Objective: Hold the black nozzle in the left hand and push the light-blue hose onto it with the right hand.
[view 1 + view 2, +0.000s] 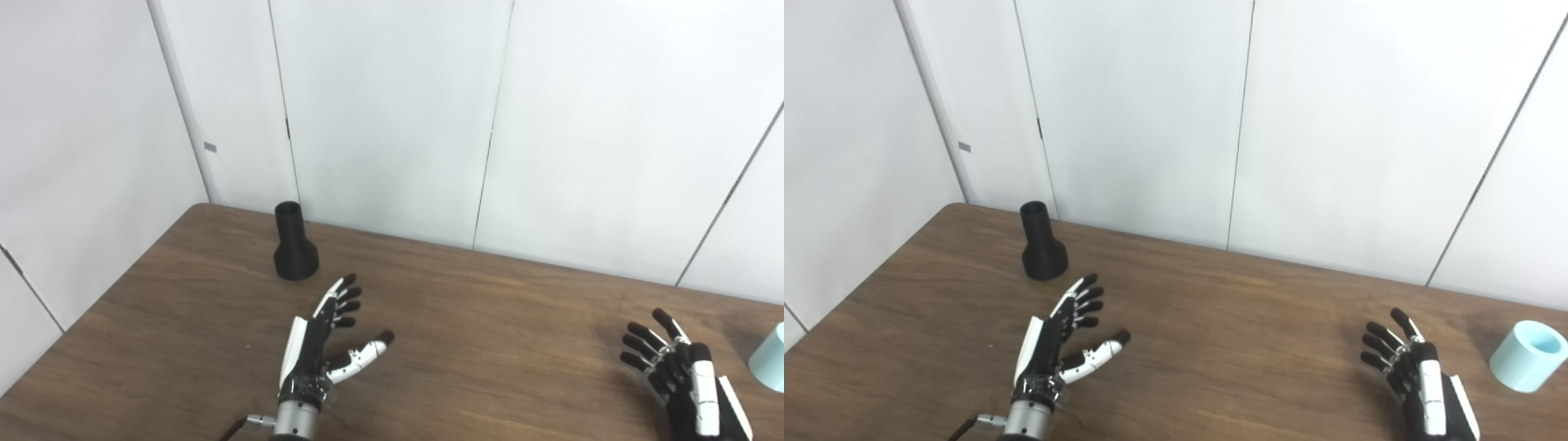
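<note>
Left hand: the left hand (327,340) hovers low over the wooden table (490,343), palm turned inward, fingers spread and holding nothing.
Right hand: the right hand (1415,373) sits near the table's right side, fingers apart and slightly curled, also empty.
Black nozzle: the black nozzle (294,243) stands upright near the table's far left edge, just beyond the left hand's fingertips, not touching them; narrow neck on top, flared base below.
Nozzle handling: it looks like rigid, light plastic; the flared base seems the best place to grip, leaving the neck free.
Light-blue hose: the light-blue hose (1528,355) is a short, thick-walled tube standing on end to the right of the right hand, apart from it.
Hose handling: probably light and slightly yielding; gripping around its wall mid-length should keep the opening clear.
</note>
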